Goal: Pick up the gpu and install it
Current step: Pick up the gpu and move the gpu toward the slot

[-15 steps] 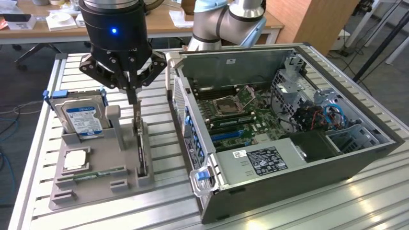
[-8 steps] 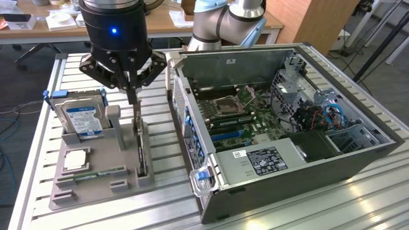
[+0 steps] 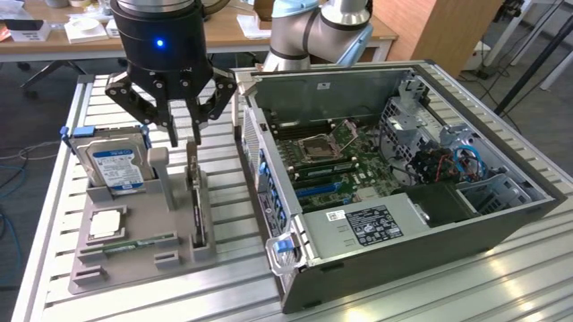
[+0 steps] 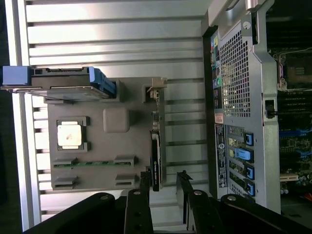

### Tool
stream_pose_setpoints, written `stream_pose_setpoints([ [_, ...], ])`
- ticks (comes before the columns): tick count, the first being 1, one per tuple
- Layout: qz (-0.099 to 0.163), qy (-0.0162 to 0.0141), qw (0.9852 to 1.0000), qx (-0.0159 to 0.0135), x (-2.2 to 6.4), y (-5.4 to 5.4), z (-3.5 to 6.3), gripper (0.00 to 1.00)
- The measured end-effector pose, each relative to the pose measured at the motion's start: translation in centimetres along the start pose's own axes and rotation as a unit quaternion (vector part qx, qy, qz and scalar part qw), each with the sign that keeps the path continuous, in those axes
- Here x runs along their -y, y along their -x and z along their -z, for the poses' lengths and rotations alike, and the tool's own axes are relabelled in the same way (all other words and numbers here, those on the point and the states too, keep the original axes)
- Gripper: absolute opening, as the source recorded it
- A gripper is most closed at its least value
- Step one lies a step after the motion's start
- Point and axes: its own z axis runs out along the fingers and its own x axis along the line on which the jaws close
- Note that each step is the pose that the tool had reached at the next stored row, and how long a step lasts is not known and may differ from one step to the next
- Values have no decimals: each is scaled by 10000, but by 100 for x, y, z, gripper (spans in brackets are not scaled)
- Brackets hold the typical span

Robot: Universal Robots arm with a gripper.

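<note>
The pincer [image 3: 182, 137] is glossy black, with a small blue light [image 3: 161, 43] on its body. The gpu [image 3: 198, 209] is black, with a pale bracket end. The tray [image 3: 143, 265] is flat matte grey. The hard drive [image 3: 115, 164] is silver with a blue label. The counter [image 3: 430, 295] is silvery, striped by long grooves. The case [image 3: 421, 255] is dark grey, the motherboard [image 3: 336, 157] green, the clips [image 3: 284, 245] bright blue.
</note>
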Motion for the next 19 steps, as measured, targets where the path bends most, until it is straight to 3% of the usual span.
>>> stream_pose_setpoints([
  [5, 0, 1, 10000, 0, 1, -1, -20, 36],
  [19, 0, 0, 10000, 0, 12, -6, -273, 36],
])
